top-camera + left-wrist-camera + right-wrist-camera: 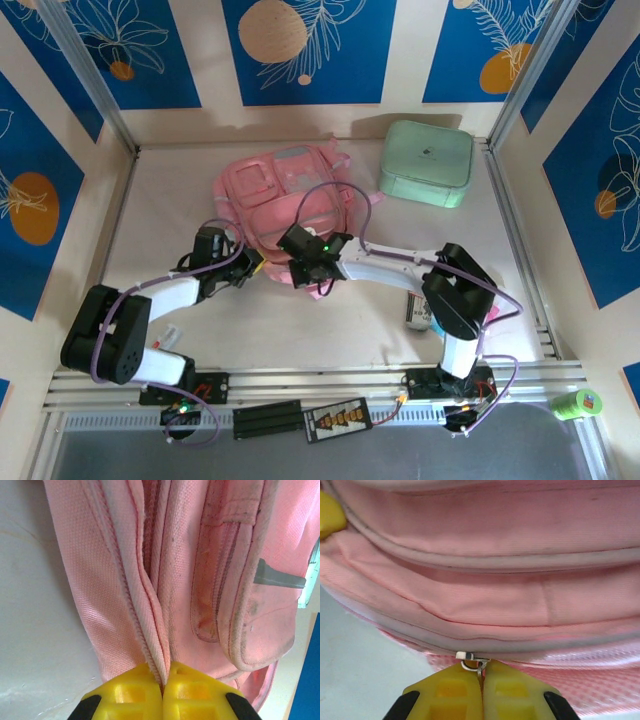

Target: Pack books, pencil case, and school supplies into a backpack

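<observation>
While the pink backpack (285, 190) is laid out just ahead of both, its fabric seam (147, 595) is pinched in the closed left pincer (162, 675), and its zipper pull (472, 661) is clamped by the right pincer (481, 672).

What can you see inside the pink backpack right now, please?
Nothing of its inside shows: the backpack has pink outer fabric covering any contents. The right gripper pinches a zipper pull at its edge.
</observation>
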Tool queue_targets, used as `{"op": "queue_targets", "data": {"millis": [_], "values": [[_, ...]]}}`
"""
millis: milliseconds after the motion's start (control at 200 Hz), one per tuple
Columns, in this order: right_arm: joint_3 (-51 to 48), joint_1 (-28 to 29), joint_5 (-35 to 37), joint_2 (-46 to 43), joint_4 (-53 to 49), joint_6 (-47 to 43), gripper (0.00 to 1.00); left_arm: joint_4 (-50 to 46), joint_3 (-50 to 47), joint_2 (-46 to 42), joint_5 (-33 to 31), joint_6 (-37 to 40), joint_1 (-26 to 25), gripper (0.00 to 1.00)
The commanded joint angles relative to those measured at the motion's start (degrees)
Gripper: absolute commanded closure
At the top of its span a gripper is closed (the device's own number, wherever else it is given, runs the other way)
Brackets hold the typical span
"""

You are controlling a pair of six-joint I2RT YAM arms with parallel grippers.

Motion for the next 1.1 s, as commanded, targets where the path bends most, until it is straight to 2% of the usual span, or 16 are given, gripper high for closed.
{"op": "queue_targets", "data": {"millis": [0,190,345,435,560,645,760,800,845,885,965,1095], "values": [[-4.20,-2.37,5.58,-5.71,-5.45,1.84,0.95,-0.48,2.05,0.30,-1.82,2.68,0.33,1.00],[-10.91,-7.90,4.51,-10.37,-5.57,3.82,0.99,-1.48,2.59,-0.05,-2.10,3.51,0.34,1.00],[-12.72,-8.12,0.90,-12.54,-3.01,3.65,1.00,-3.84,4.09,0.13,-2.19,5.78,0.41,1.00],[-13.28,-6.38,-2.85,-12.64,0.48,1.35,1.00,-8.74,7.81,0.85,-2.24,11.64,1.07,0.98],[-13.65,-3.02,-9.77,-11.92,6.97,-2.75,1.00,-19.08,15.26,3.40,-5.81,22.71,2.39,0.94],[-13.10,-1.49,-14.61,-10.48,10.85,-3.47,1.00,-23.08,19.47,5.95,-7.52,27.36,3.52,0.91],[-10.94,-0.70,-19.64,-7.35,15.23,0.48,1.00,-23.82,21.91,7.27,-9.36,29.76,5.48,0.82],[-9.90,-0.43,-20.71,-5.85,17.05,1.68,1.00,-24.09,22.21,7.06,-10.45,29.77,6.26,0.73],[-7.94,-0.08,-20.86,-4.00,17.72,2.71,1.00,-24.25,22.18,6.28,-11.57,29.53,7.19,0.69],[-5.66,0.06,-20.74,-2.14,17.60,3.28,1.00,-24.63,21.93,5.05,-12.61,29.43,7.80,0.64],[-1.36,0.17,-20.80,1.05,16.90,3.61,1.00,-26.36,21.09,1.66,-15.58,29.53,8.63,0.49],[3.20,0.33,-22.68,4.09,17.91,2.13,1.00,-31.01,18.83,-5.62,-18.89,30.12,8.67,0.37]]}}
